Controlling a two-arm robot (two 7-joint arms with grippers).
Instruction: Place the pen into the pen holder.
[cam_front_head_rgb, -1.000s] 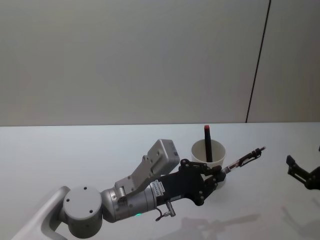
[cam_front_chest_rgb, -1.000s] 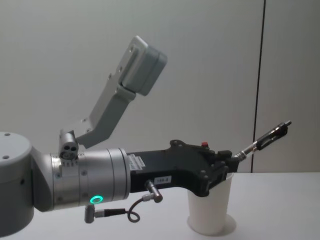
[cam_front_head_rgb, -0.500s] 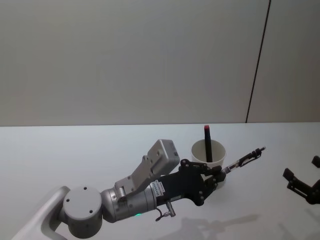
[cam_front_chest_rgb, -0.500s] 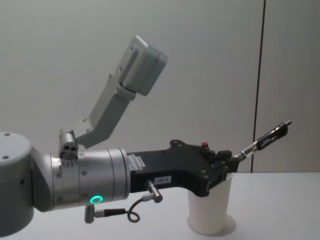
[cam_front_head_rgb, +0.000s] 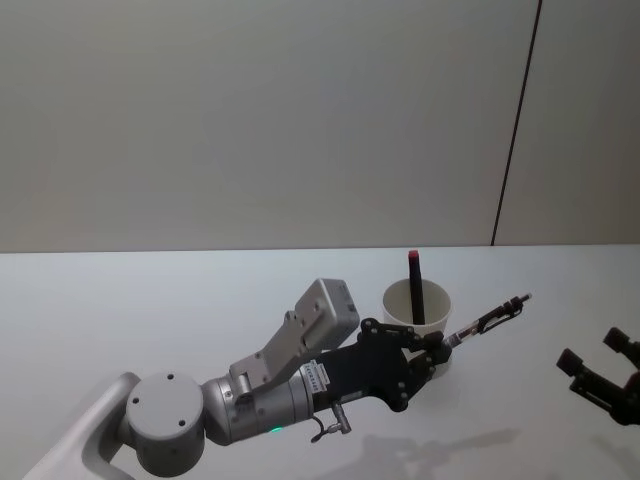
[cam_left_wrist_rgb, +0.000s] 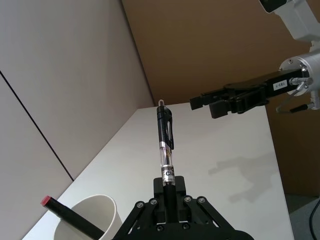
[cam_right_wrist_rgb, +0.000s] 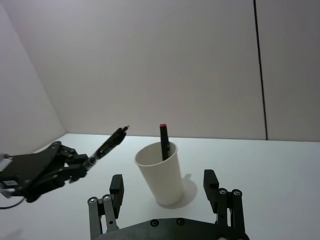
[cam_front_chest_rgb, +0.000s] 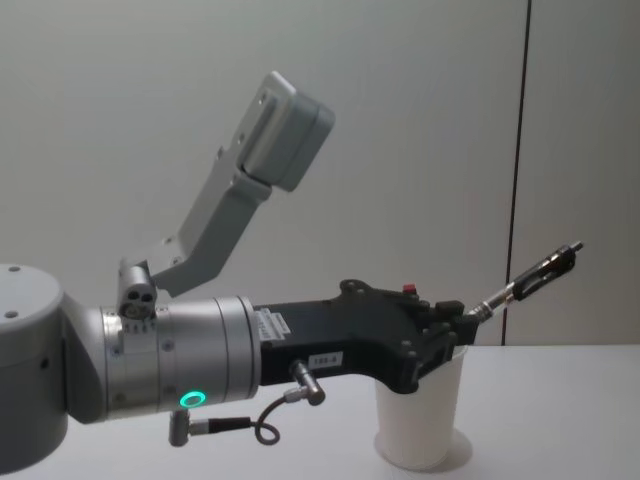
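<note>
1. The left pincer (cam_front_head_rgb: 445, 345) is squeezed tight on the pen (cam_front_head_rgb: 490, 322). It holds the pen by its low end, right beside the pen holder (cam_front_head_rgb: 417, 310).
2. The pen holder is a white paper cup. It stands upright on the tabletop (cam_front_head_rgb: 150, 300), and a dark stick with a red top (cam_front_head_rgb: 415, 290) already leans inside it.
3. The pen is up in the air and not in the cup yet. It slants up and away to the right, with its far tip past the cup's rim.
4. I think the job now is to bring the open right pincer to the pen's free end, while the left holds the pen still. Once it has the pen, the right arm should lift a bit, turn the pen so one end points down, and line it up with the open part of the rim, away from the stick.
5. Then it should go down slowly and let go only when the pen is well inside. A bump on the rim could tip the light cup over.
6. The left arm reaches low across the tabletop from the left, with its wrist lying almost flat.
7. The right pincer (cam_front_head_rgb: 605, 375) is wide and holds nothing. It is coming toward the pen from well off to the right, pointing at the cup
</note>
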